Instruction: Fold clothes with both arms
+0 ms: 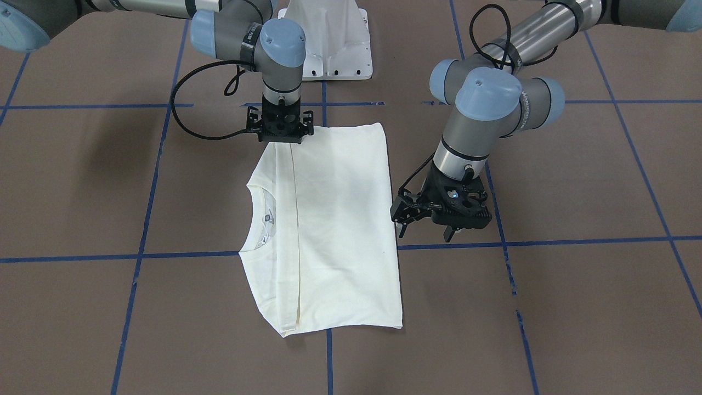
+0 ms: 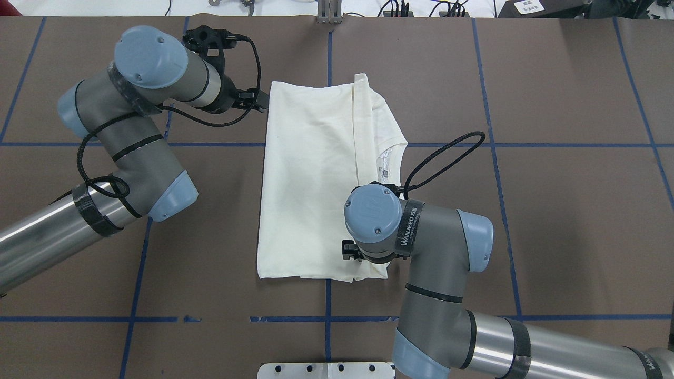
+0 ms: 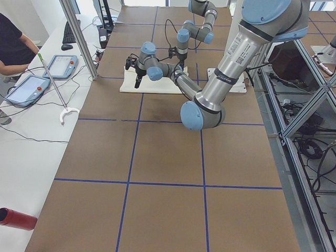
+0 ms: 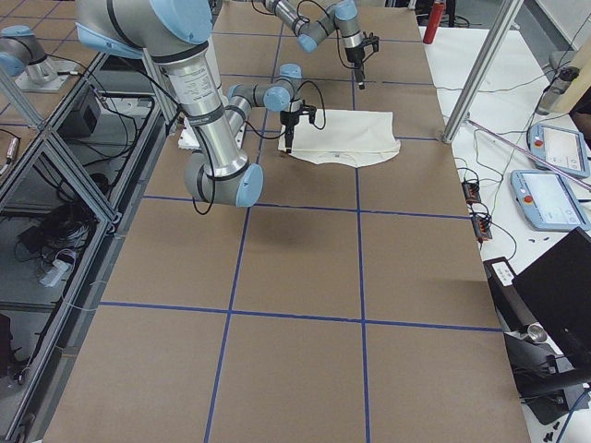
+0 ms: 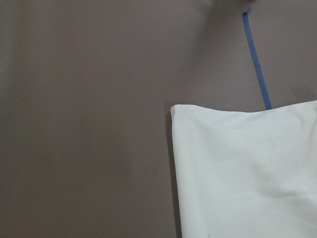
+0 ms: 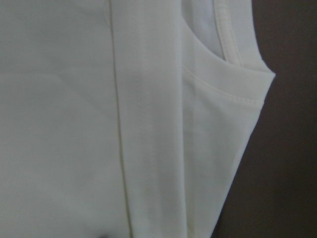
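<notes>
Shirt (image 1: 334, 219) lies mid-table (image 1: 548, 302), folded to a rectangle, plain side up, collar at one side. Left gripper (image 1: 425, 229) hangs just off the edge opposite the collar, fingers apart, probably lining up a grab. Right gripper (image 1: 279, 130) sits over the robot-side edge, can't tell if it's pinching.

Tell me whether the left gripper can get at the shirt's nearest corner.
Probably yes: left gripper hovers open beside that corner of the shirt, nothing between; right gripper is near the opposite corner.
</notes>
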`<act>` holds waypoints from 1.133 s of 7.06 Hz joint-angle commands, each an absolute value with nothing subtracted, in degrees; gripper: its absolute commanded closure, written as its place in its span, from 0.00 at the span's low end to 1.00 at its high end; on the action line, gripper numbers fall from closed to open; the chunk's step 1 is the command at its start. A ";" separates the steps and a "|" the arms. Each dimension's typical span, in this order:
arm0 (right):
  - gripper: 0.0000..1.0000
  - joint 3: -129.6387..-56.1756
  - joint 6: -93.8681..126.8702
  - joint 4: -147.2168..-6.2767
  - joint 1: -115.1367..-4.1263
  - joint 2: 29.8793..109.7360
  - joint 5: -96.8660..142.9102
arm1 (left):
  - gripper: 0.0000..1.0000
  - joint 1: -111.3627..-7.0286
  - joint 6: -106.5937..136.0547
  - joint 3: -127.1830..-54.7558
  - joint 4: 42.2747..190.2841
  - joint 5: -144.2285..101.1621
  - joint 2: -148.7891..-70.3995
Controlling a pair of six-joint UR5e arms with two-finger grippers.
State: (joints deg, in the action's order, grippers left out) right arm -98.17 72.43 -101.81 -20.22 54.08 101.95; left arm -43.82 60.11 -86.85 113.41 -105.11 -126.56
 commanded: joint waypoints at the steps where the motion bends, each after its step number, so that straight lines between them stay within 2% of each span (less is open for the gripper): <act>1: 0.00 -98.09 71.28 -103.62 -20.21 54.32 102.04 | 0.00 -43.60 60.12 -86.84 113.47 -105.12 -126.48; 8: 0.00 -99.14 66.80 -110.39 -22.32 55.71 102.04 | 0.00 -42.80 60.82 -86.84 113.55 -105.12 -126.74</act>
